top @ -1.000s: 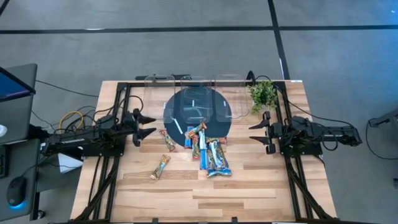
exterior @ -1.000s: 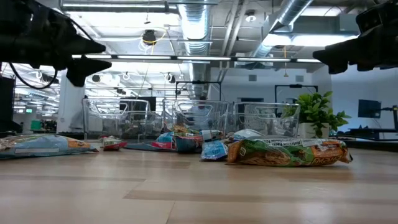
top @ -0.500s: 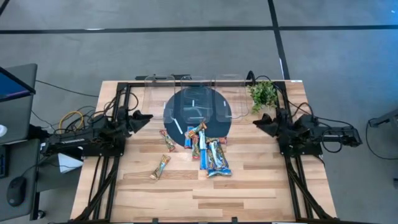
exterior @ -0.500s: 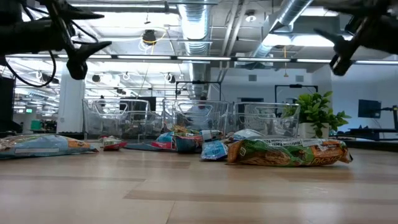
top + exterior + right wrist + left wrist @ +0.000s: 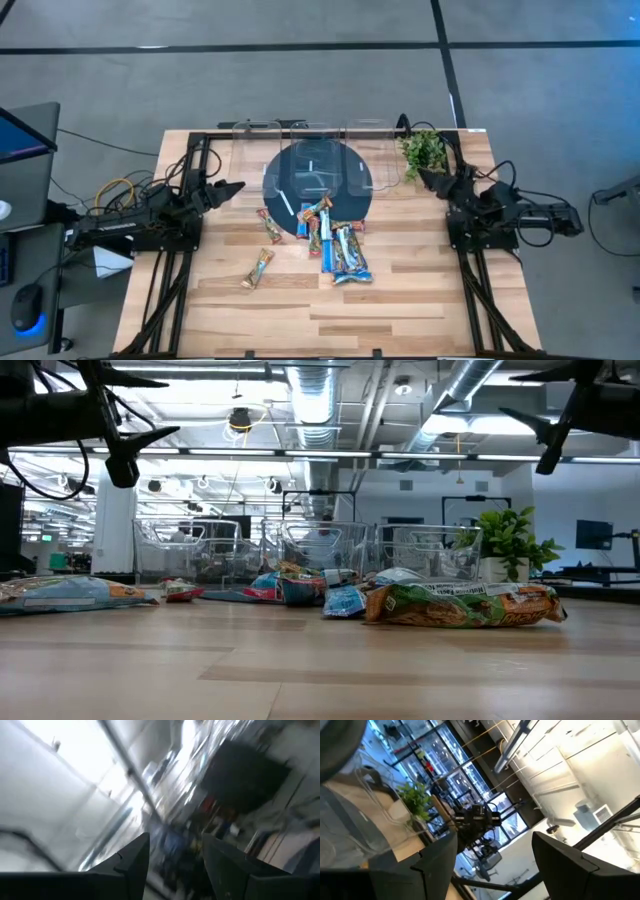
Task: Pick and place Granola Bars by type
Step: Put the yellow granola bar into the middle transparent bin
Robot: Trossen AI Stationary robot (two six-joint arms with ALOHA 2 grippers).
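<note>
Several granola bars [image 5: 335, 240] lie heaped at the middle of the table [image 5: 420, 300], some overlapping the near edge of a dark round mat [image 5: 318, 175], with two strays lying apart toward my left side. None is in my grasp yet. To do this well, I judge I should pick a bar at the heap's edge, come down squarely across its narrow width, and lift it clear without dragging its neighbours. My left pincer [image 5: 232, 187] hangs above the table's left side, raised and pointing toward the mat, fingers spread wide and empty. My right pincer [image 5: 432, 179] hangs beside the small plant [image 5: 422, 150], angled upward, fingers apart, holding nothing.
</note>
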